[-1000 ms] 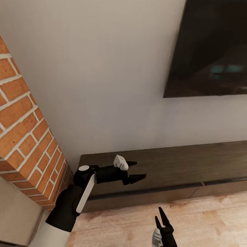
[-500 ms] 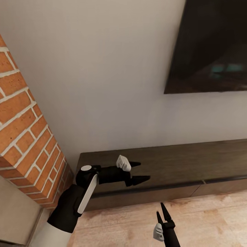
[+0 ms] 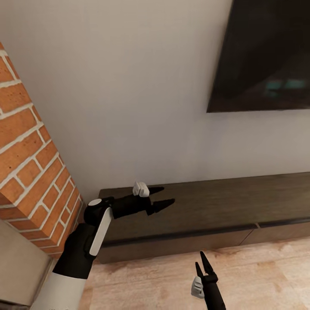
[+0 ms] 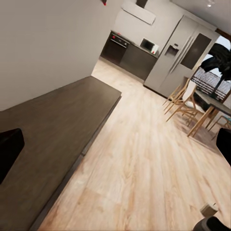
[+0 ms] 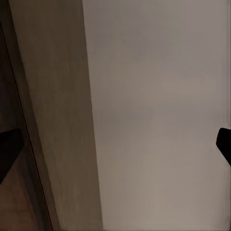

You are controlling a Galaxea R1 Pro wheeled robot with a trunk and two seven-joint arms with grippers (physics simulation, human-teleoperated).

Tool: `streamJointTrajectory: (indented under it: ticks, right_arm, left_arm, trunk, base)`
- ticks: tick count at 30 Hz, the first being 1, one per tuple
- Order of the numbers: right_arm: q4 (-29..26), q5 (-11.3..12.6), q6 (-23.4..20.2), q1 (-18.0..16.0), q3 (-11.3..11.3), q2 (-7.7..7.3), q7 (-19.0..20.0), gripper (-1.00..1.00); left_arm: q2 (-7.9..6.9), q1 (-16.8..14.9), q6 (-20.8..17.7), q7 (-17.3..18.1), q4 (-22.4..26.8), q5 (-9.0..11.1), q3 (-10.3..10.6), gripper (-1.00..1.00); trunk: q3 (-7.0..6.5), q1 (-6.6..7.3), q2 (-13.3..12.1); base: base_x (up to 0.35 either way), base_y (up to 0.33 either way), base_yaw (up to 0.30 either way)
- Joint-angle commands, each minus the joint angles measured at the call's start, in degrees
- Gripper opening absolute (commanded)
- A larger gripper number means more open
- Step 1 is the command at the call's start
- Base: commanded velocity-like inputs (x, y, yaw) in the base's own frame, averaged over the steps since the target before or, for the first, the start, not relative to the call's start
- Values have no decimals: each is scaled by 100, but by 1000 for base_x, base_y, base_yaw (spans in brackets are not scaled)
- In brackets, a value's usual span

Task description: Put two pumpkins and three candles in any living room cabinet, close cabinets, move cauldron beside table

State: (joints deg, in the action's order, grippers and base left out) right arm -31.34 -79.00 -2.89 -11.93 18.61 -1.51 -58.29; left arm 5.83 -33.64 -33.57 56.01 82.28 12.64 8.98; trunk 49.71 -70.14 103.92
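The cabinet (image 3: 215, 206) is a long, low dark-brown unit against the white wall, and its flat drawer fronts look shut. My left gripper (image 3: 168, 194) hangs open and empty just above the left end of the cabinet's top. In the left wrist view the cabinet's bare top (image 4: 53, 130) stretches away between the spread fingers. My right gripper (image 3: 199, 259) is open and empty, held low over the wood floor in front of the cabinet and pointing toward it. The pumpkins, candles and cauldron are out of view.
A red brick column (image 3: 30, 172) stands close on the left beside the cabinet's end. A dark TV (image 3: 267, 56) hangs on the wall above. Light wood floor (image 3: 258, 275) runs along the front. Dining chairs (image 4: 185, 98) and a kitchen lie far off.
My left gripper has risen and drawn back a little to the left over the cabinet top. The head camera tilted slightly. The right gripper has hardly moved.
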Motion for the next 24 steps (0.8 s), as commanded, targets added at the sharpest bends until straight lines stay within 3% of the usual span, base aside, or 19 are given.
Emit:
streamJointTrajectory:
  ticks: [1,5,24]
  right_arm:
    - [59,3,-5,-155,-3,-7,13,100]
    - [499,16,30,-554,-5,-2,377,100]
    - [612,87,100,-795,2,-11,546,100]
  left_arm:
    - [3,-3,0,17,6,1,-5,100]
    - [3,-51,-10,148,12,0,35,100]
    - [-28,-56,-5,159,-34,-8,24,100]
  trunk:
    - [19,-23,42]
    - [90,-110,202]
    - [432,-528,964]
  base:
    - [0,0,0]
    - [0,0,0]
    - [0,0,0]
